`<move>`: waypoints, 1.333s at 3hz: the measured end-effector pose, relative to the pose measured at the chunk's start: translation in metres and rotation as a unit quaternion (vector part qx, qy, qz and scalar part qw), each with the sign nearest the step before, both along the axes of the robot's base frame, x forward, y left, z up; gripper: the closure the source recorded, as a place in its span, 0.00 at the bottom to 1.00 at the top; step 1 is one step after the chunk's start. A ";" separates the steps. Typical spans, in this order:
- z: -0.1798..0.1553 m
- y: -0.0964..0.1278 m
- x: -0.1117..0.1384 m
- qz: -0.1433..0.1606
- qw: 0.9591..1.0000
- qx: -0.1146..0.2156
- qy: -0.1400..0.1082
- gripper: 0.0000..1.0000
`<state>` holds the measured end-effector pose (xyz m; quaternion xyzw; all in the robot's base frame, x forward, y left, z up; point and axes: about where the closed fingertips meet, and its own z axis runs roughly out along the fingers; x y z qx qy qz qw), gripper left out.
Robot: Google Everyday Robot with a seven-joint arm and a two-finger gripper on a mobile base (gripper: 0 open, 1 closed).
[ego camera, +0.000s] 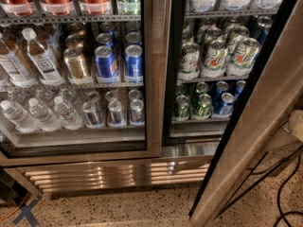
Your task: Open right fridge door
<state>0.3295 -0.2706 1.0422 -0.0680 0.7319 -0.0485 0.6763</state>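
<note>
The right fridge door (263, 117) stands swung open, and its wide steel frame with black inner rim runs diagonally from the top right down to the floor at bottom centre. Behind it the right compartment (213, 60) is uncovered, showing green-and-white cans and green and blue cans on its shelves. Only a pale part of my gripper (298, 125) shows, at the right edge of the camera view, just beyond the door's outer face.
The left fridge door (157, 79) is closed over water bottles, blue cans and gold cans. A steel vent grille (118, 174) runs along the fridge base. Black cables (284, 193) lie on the speckled floor at right. A blue tape cross (26, 214) marks the floor at bottom left.
</note>
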 end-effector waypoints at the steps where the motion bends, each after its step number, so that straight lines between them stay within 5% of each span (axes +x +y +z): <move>1: 0.015 0.009 -0.009 -0.004 1.000 0.005 -0.011 0.00; 2: 0.055 0.020 -0.045 -0.019 0.999 0.007 -0.046 0.00; 4: 0.058 0.023 -0.047 -0.018 0.999 0.004 -0.049 0.00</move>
